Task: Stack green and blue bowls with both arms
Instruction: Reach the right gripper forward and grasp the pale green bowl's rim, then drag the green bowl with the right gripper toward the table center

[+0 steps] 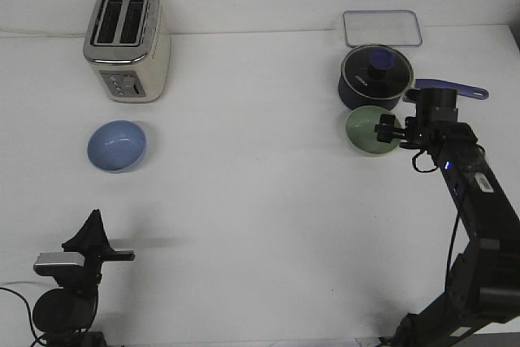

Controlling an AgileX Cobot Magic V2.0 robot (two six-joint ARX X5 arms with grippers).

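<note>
1. The right arm [475,201] rises from the near right corner of the table [260,225] and reaches forward and inward, its wrist level with the green bowl [368,130].
2. The right gripper [387,129] sits at the green bowl's right rim, its fingers over the rim edge. Whether they are closed on the rim, and how wide the jaws stand, is too small to tell for certain.
3. The green bowl stands upright just in front of the navy saucepan [374,76], nearly touching it.
4. The left arm [73,282] is folded low, well in front of the blue bowl [117,145]. The left gripper [91,233] points up and touches nothing; its jaws are shut.
5. The blue bowl stands upright just in front of the toaster [128,44], well apart from the green bowl.
</note>
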